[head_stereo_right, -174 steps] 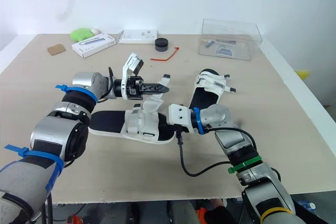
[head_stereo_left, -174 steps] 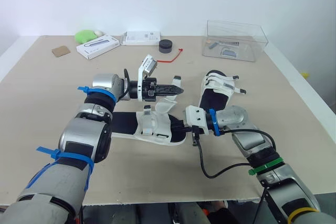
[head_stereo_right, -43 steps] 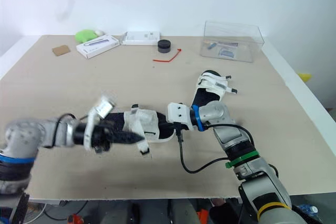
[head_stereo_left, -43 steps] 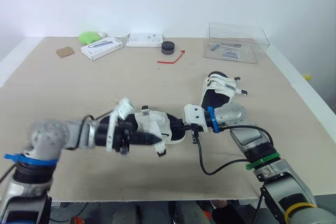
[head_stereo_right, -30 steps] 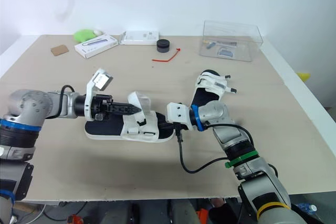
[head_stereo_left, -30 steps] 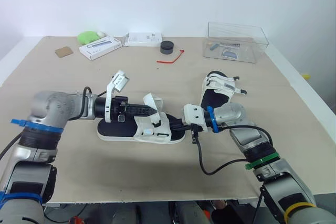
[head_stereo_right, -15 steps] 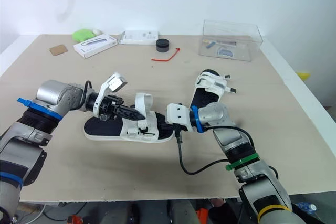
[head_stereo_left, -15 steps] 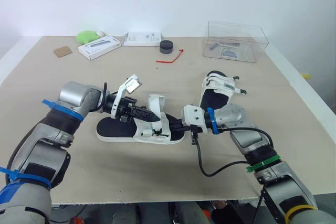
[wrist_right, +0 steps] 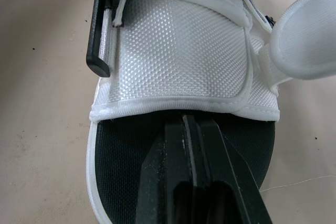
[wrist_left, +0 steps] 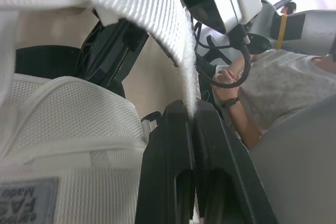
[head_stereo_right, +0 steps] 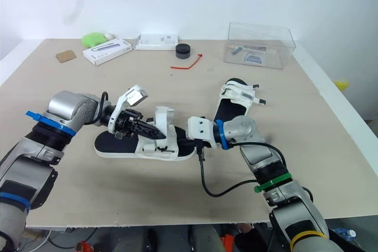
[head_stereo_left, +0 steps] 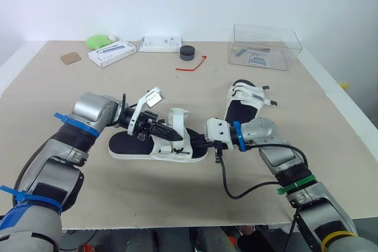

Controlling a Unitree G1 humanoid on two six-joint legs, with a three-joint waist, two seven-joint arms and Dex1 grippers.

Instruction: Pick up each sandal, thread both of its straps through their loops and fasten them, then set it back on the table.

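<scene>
Two sandals: both lie on the tabletop [head_stereo_left: 118, 92], near each other but apart.
First sandal [head_stereo_left: 159, 147]: flat on its sole in the middle, between the two end effectors; black footbed, white mesh upper.
Second sandal [head_stereo_left: 245, 101]: beside the right arm, on the side away from the robot. Its straps lie across the upper; whether they pass through the loops is too small to tell.
Left end effector [head_stereo_left: 173, 136]: fingers closed tight on a white strap [wrist_left: 157, 19] of the first sandal, which arches up over the upper. The free end of the strap is cut off in the left wrist view.
Right end effector [wrist_right: 186, 121]: fingers pressed together with nothing visible between them, over the black footbed at the open end of the first sandal. If the tips touch the footbed, I cannot tell.
Black loop [wrist_right: 98, 38]: at the side of the mesh upper, with a short white strap end beside it.
Person's hand [wrist_left: 226, 80]: in the background of the left wrist view, partly hidden by a black cable.
Clear box [head_stereo_left: 266, 45]: at the far right side; its contents are too small to name.
</scene>
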